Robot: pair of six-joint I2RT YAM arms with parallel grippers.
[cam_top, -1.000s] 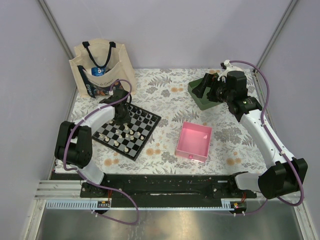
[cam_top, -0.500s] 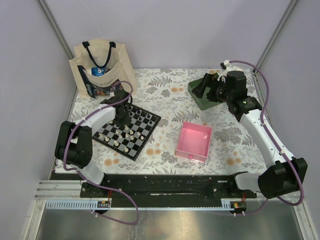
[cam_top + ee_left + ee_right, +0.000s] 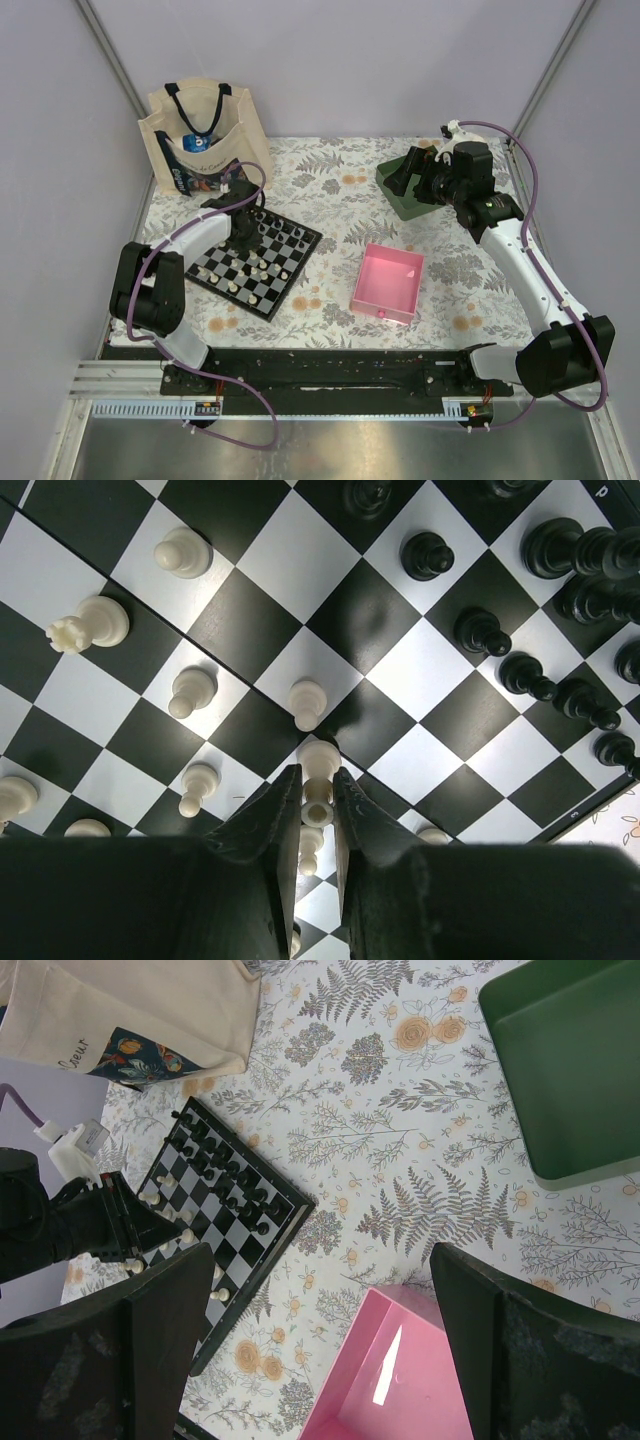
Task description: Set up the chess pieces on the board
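Observation:
The board (image 3: 256,256) lies at the left of the table, and shows in the right wrist view (image 3: 215,1210). Black chess pieces (image 3: 480,630) stand in rows along its far side, and cream-white pieces (image 3: 185,552) are scattered on the near squares. My left gripper (image 3: 243,230) is low over the board. In the left wrist view the left gripper (image 3: 317,795) is shut on a cream-white piece (image 3: 318,770), whose base is at the board surface. My right gripper (image 3: 415,180) hangs open and empty over the green tray, and in its own view the right gripper (image 3: 320,1310) frames the table.
A green tray (image 3: 398,192) stands at the back right. A pink tray (image 3: 388,284) sits right of the board. A cream tote bag (image 3: 200,140) stands behind the board at the back left. Floral cloth covers the table (image 3: 340,200).
My left gripper has edged slightly nearer and rightward over the board. The right arm has not moved.

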